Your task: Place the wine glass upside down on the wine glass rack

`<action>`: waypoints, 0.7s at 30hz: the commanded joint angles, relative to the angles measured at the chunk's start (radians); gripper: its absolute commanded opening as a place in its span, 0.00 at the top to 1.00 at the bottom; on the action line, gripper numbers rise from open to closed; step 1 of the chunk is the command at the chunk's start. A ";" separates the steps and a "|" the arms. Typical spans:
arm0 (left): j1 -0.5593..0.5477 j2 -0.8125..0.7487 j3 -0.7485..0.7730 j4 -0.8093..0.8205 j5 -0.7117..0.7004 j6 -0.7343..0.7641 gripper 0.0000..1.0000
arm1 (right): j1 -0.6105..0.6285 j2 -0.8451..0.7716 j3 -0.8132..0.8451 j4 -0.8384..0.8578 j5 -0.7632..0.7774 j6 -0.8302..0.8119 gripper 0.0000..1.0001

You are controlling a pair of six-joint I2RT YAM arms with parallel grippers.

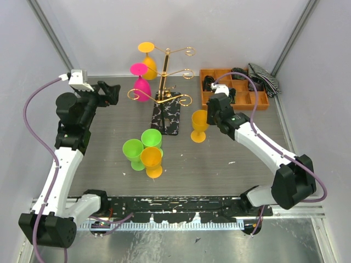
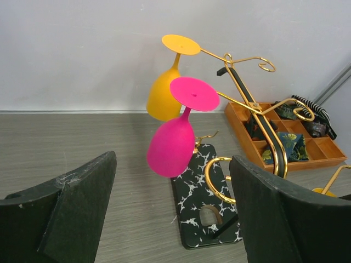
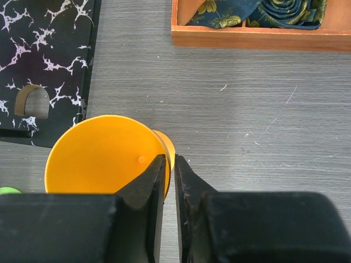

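Two glasses already hang upside down on the wine glass rack [image 1: 163, 76]: a pink glass [image 1: 141, 87] on a lower arm and a yellow glass [image 1: 148, 61] on a higher one, both at about 10 o'clock from the pole in the top view. The one in hand now is an orange wine glass [image 1: 199, 126], standing upright on the desk [image 1: 109, 131] near the rack's speckled black base, at about 4 o'clock from it. The right gripper [image 3: 169, 164] is clamped on the wall of its bowl at the rim, with one finger inside and one outside as the wrist view shows it. I judge the grasp made, while the lift, the turn-over and the hooking of the foot onto a free curled arm are all left to do. The left gripper [image 1: 113, 93] holds nothing. Its fingers are wide apart, and it sits at 9 o'clock from the rack, facing the hung glasses. Two green glasses [image 1: 133, 150] and a second orange glass [image 1: 152, 159] stand bunched at about 7 o'clock from the base, so more may follow. An orange tray [image 1: 263, 104] with rolled cloth sits at 2 o'clock. No brand, label or writing can be read anywhere.
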 commanded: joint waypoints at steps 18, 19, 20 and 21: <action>-0.032 -0.036 0.076 -0.023 0.029 -0.292 0.11 | -0.018 -0.181 0.279 -0.101 0.449 -0.284 0.99; -0.033 -0.036 0.080 -0.015 0.019 -0.320 0.10 | -0.018 -0.188 0.300 -0.062 0.438 -0.323 0.99; -0.033 -0.033 0.087 -0.011 0.012 -0.348 0.10 | -0.018 -0.199 0.313 -0.013 0.419 -0.361 0.99; -0.033 -0.029 0.094 -0.007 0.007 -0.378 0.09 | -0.017 -0.216 0.317 0.052 0.393 -0.395 0.99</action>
